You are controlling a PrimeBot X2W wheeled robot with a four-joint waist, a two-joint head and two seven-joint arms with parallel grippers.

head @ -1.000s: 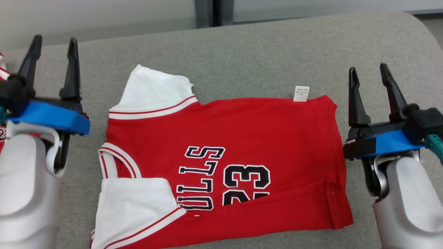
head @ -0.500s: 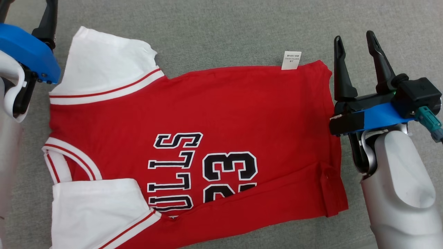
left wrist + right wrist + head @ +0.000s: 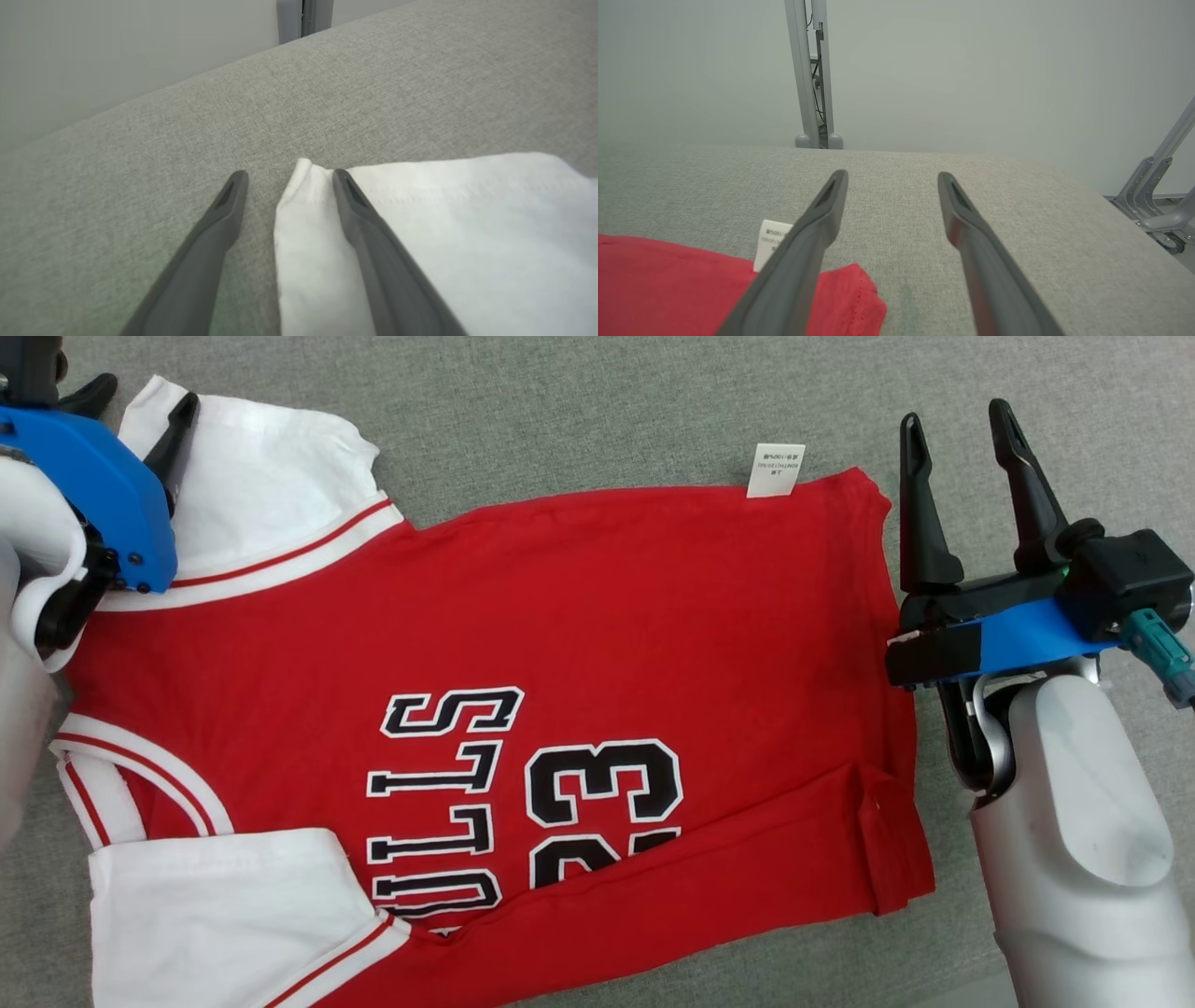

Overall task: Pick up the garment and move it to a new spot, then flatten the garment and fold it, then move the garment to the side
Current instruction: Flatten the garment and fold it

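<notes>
The grey padded surface (image 3: 597,401) is the biggest thing in the head view, and its widest bare stretch lies at 12 o'clock, beyond the garment's far edge; a narrower bare strip runs down the 3 o'clock side. In the right wrist view this surface ends in a rounded edge before a pale wall (image 3: 971,70), with a metal post (image 3: 812,74) at 12 o'clock and frame legs (image 3: 1157,196) off the surface at 3 o'clock. The garment (image 3: 579,616), a red jersey with black-and-white lettering, lies spread across the middle, neck opening toward 9 o'clock and hem toward 3 o'clock, its near long edge folded up over the lowest letters and numerals. One white sleeve (image 3: 271,485) reaches out at 10 o'clock, and the other (image 3: 215,915) lies at 7 o'clock, running out of view at the bottom. The right gripper (image 3: 954,415) stands at 3 o'clock, just beside the hem edge, fingers spread wide with nothing but bare grey cloth between them. The left gripper (image 3: 288,175) is at 10 o'clock, also spread wide and gripping nothing: the far sleeve's corner lies between its fingers, one finger over white fabric, the other over bare surface; whether they touch cannot be told. A small white label (image 3: 775,469) sticks out from the far edge at 1 o'clock
</notes>
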